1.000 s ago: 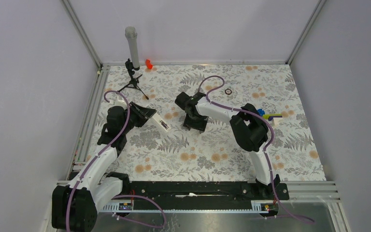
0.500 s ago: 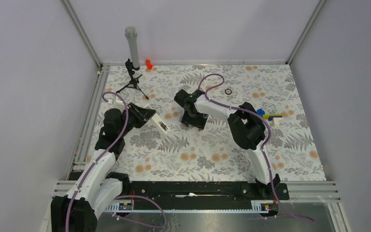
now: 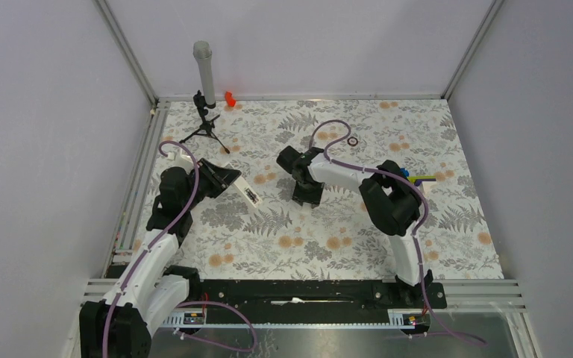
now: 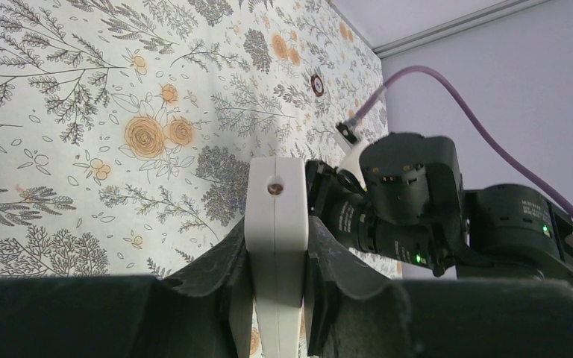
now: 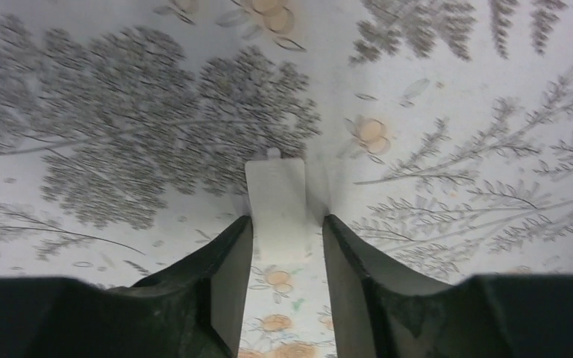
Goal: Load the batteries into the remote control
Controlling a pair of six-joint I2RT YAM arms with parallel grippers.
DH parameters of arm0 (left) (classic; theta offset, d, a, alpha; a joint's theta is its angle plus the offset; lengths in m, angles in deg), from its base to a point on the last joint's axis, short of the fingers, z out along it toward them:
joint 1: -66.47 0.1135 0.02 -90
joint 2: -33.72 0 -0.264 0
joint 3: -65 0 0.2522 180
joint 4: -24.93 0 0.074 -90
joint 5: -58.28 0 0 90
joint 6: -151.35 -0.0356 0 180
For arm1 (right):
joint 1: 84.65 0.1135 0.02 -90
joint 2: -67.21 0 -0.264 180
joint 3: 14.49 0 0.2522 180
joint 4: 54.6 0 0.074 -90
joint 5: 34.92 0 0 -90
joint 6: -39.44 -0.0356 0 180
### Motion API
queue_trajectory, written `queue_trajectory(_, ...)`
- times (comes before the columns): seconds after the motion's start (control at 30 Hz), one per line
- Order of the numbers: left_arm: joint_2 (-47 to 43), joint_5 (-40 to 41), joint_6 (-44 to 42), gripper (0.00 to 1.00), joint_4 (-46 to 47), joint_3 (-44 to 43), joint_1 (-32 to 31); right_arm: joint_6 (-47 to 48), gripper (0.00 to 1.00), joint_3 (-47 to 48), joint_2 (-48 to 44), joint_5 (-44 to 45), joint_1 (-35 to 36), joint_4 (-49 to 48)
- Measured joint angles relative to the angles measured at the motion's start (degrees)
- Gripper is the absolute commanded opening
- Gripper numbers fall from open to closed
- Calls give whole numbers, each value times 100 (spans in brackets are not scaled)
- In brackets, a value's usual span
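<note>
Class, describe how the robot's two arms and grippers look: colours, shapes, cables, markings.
Both arms, left arm and right arm, have white tubular links between black joints, with a purple cable running along each. The left gripper and right gripper have black, tapering fingers. A green light glows on the right arm.

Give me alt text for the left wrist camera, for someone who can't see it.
The left gripper clamps the slim white remote control between its dark fingers, with the floral tablecloth behind it. Just past the remote, to the right, is the black wrist of the right arm, trailing a purple cable.
</note>
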Motion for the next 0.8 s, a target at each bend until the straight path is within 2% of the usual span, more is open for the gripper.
queue_trajectory(0.23,26,-52,20,0,92,0,61,837,40,-1128,-732,-184,0,-387)
queue_trajectory(0.43,26,-70,22,0,90,0,70,1530,57,-1419,-931,-223,-4,-579)
queue_trajectory(0.67,37,-87,31,0,87,0,76,2055,50,-1565,-1038,-424,-17,-643)
queue_trajectory(0.8,85,-118,39,0,92,0,76,2197,54,-1569,-1038,-621,-17,-634)
